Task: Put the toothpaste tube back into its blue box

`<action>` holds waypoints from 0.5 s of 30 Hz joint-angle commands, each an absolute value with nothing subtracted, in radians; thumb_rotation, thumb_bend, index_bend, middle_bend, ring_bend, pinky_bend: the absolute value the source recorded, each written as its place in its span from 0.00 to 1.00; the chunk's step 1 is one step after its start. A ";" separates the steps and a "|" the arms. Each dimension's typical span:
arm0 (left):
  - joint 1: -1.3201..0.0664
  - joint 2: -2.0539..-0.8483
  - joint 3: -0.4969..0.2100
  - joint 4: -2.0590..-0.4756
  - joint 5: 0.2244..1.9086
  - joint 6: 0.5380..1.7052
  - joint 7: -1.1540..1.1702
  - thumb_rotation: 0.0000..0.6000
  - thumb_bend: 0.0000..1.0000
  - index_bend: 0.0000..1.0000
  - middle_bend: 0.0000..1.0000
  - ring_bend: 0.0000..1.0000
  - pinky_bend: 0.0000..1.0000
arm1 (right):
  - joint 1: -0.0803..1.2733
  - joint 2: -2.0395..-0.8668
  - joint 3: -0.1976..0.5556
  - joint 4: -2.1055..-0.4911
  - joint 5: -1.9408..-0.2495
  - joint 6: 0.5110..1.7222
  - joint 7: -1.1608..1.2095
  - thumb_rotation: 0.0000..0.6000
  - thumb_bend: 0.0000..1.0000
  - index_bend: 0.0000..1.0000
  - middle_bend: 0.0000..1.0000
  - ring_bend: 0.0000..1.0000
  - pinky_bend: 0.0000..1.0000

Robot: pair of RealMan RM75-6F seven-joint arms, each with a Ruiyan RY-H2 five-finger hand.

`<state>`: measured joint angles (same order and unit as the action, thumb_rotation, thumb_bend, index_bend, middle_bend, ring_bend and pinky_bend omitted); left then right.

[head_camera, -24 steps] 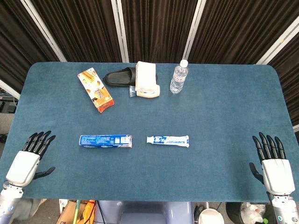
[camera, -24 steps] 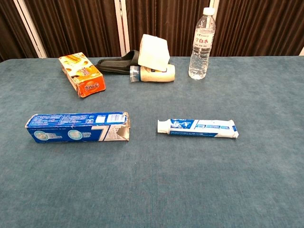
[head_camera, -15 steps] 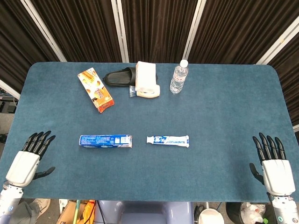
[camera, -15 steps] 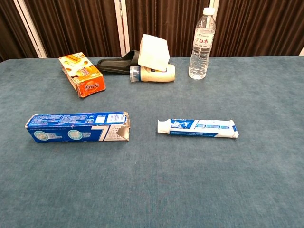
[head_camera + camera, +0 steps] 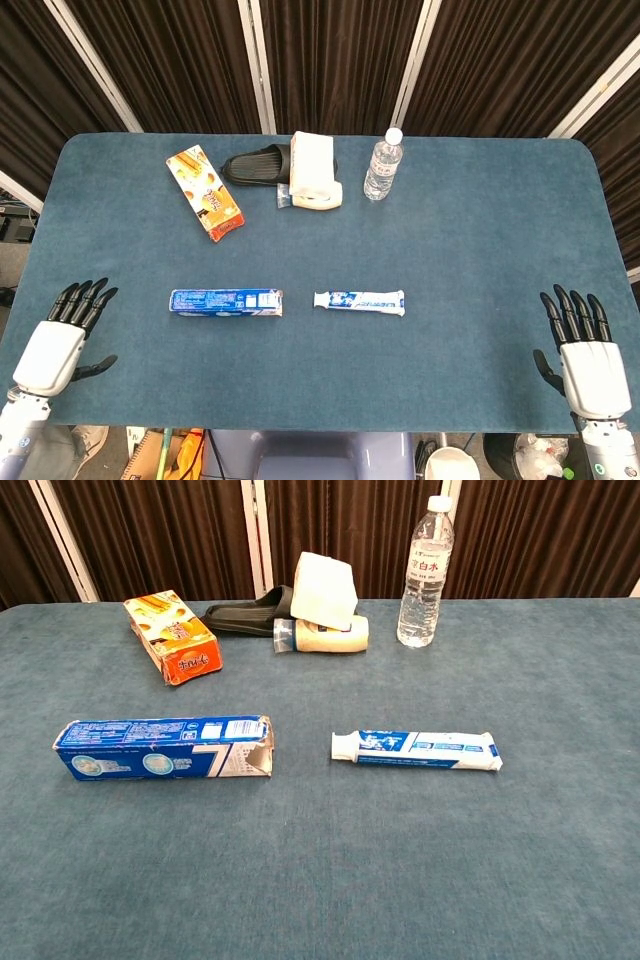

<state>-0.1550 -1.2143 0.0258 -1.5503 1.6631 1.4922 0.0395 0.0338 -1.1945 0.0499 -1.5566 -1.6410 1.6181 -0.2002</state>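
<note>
The blue toothpaste box [image 5: 225, 301] [image 5: 165, 748] lies flat on the table, its torn open end facing right. A short gap to its right lies the white and blue toothpaste tube [image 5: 359, 301] [image 5: 416, 749], cap toward the box. My left hand [image 5: 58, 343] hovers at the table's near left corner, fingers spread, holding nothing. My right hand [image 5: 583, 350] is at the near right corner, fingers also spread and empty. Both hands are far from the box and tube. The chest view shows neither hand.
At the back stand an orange carton [image 5: 204, 192] [image 5: 171, 639], a black slipper [image 5: 256, 165], a white tissue pack over a cream tube [image 5: 314, 178] [image 5: 323, 605], and a water bottle [image 5: 383, 165] [image 5: 424, 572]. The blue table cloth [image 5: 480, 250] stretches between the hands.
My left hand has drifted slightly away from the table's near edge. The box, the tube and my right hand have not moved.
</note>
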 commanded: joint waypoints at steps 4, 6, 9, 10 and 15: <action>-0.173 -1.204 0.008 -1.579 1.634 1.459 0.053 1.00 0.07 0.00 0.00 0.00 0.01 | 0.032 -1.191 0.048 -1.563 -1.640 1.617 -0.191 1.00 0.32 0.00 0.00 0.00 0.00; -0.193 -1.203 -0.011 -1.596 1.616 1.434 0.062 1.00 0.07 0.00 0.00 0.00 0.02 | 0.034 -1.191 0.046 -1.563 -1.642 1.614 -0.194 1.00 0.32 0.00 0.00 0.00 0.00; -0.239 -1.203 -0.051 -1.640 1.564 1.367 0.096 1.00 0.07 0.00 0.00 0.00 0.07 | 0.035 -1.192 0.044 -1.565 -1.647 1.613 -0.198 1.00 0.32 0.00 0.00 0.00 0.00; -0.253 -1.203 -0.063 -1.655 1.546 1.345 0.109 1.00 0.07 0.00 0.00 0.00 0.08 | 0.035 -1.192 0.044 -1.565 -1.647 1.613 -0.198 1.00 0.32 0.00 0.00 0.00 0.00; -0.358 -1.224 -0.139 -1.749 1.380 1.174 0.237 1.00 0.07 0.00 0.00 0.02 0.11 | 0.036 -1.189 0.044 -1.571 -1.641 1.605 -0.193 1.00 0.32 0.00 0.00 0.00 0.00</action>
